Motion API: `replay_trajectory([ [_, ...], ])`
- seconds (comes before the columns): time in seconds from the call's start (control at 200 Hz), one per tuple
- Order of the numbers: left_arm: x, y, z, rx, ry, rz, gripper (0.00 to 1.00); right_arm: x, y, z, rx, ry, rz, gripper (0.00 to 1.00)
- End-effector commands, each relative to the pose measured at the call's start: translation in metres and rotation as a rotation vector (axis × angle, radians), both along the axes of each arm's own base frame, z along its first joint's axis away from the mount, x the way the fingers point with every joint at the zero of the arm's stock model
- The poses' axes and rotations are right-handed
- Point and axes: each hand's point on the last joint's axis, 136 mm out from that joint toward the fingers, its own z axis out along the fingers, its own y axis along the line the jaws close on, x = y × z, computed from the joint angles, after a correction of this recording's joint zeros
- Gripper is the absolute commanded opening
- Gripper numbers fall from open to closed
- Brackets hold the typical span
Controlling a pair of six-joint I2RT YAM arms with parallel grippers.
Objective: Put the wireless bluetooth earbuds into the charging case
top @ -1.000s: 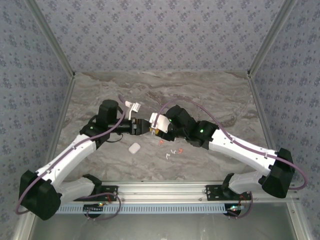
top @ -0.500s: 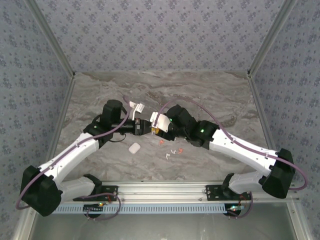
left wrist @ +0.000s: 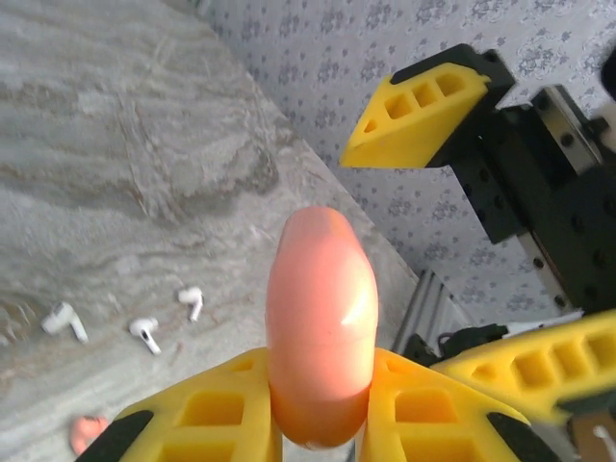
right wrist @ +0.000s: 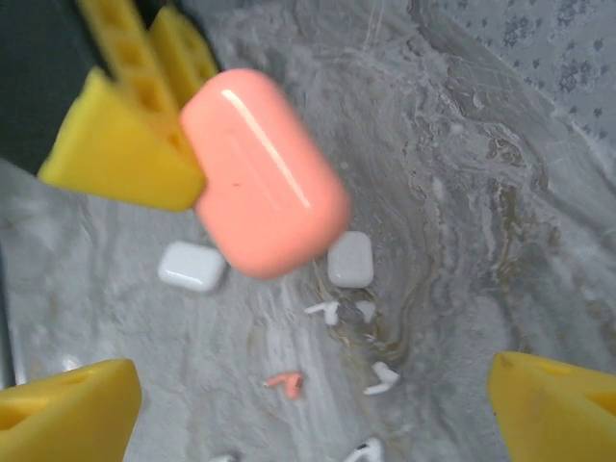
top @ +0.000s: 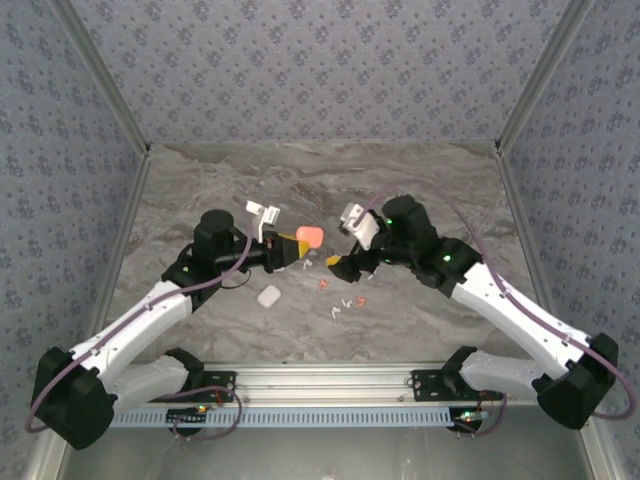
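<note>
Left wrist view: left gripper (left wrist: 318,409) clamps the closed coral case (left wrist: 320,298), held above the table (top: 200,180). Right gripper (right wrist: 308,414) gapes wide, empty, near it. Earbuds (top: 343,300) lie loose mid-table, toward the near edge. Judged step: presenting the case; next it must be opened.

Right gripper (top: 338,258) now back from coral case (top: 309,236), jaws wide.

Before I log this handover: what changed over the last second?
The right gripper pulled away to the right, jaws open, leaving the coral case clamped in the left gripper. The white case and the loose earbuds stayed put.
</note>
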Motion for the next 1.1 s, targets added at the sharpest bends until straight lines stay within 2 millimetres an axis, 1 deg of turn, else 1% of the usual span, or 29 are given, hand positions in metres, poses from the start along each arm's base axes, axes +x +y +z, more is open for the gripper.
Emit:
replay_trajectory([
  [0.0,0.003,-0.001,0.033,-0.054,-0.268,0.027,0.09,-0.015,0.008,0.023,0.235,0.122,0.071,0.95],
  [0.1,-0.006,-0.006,0.038,-0.061,-0.389,0.009,0.08,-0.009,0.006,0.03,0.327,0.142,0.043,0.95],
  [0.18,-0.011,-0.009,0.037,-0.044,-0.459,0.002,0.04,-0.004,0.006,0.031,0.351,0.14,0.02,0.94],
  [0.26,-0.013,-0.01,0.037,-0.038,-0.494,0.003,0.01,0.002,0.004,0.031,0.36,0.13,-0.012,0.91],
  [0.555,-0.019,-0.013,0.036,-0.04,-0.512,-0.025,0.0,0.017,0.01,0.035,0.381,0.121,-0.044,0.83],
  [0.74,-0.021,-0.014,0.036,-0.04,-0.517,-0.034,0.0,0.025,0.012,0.034,0.37,0.117,-0.062,0.81],
  [1.094,-0.024,-0.015,0.032,-0.025,-0.524,-0.053,0.0,0.039,0.012,0.042,0.371,0.116,-0.089,0.81],
])
